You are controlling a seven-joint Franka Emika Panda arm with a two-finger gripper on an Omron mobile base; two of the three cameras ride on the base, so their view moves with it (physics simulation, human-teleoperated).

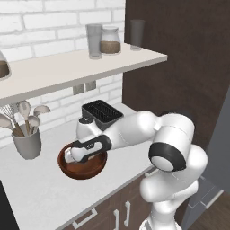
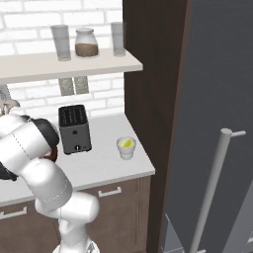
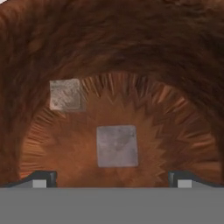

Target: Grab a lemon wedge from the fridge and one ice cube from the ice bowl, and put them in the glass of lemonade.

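A: Pincer (image 3: 112,179) stands wide open with nothing between its tips, which sit far apart at the bottom of the hand view, low inside the ice bowl (image 3: 109,48).

B: What lies under it?

A: Two ice cubes rest on the reddish-brown bowl floor. One ice cube (image 3: 65,94) sits up and to the left, near where the floor meets the wall; the second cube (image 3: 117,145) lies at the middle, between the two tips but not touching either.

B: And along the counter, left to right?

A: In the left base view, a grey utensil cup (image 1: 27,143) with spoons and a whisk stands near the brick wall at the left. The ice bowl (image 1: 83,168) sits closer to the front edge, with the arm's hand dipping into it from above. Just behind it, toward the wall, is the black toaster (image 1: 101,112).

B: The lemonade?

A: In the right base view, the glass of lemonade (image 2: 126,147) stands right of the toaster (image 2: 74,128), near the counter's right end, with a yellow lemon wedge (image 2: 128,143) already in it. Further right is the grey fridge (image 2: 217,123) with its long bar handle.
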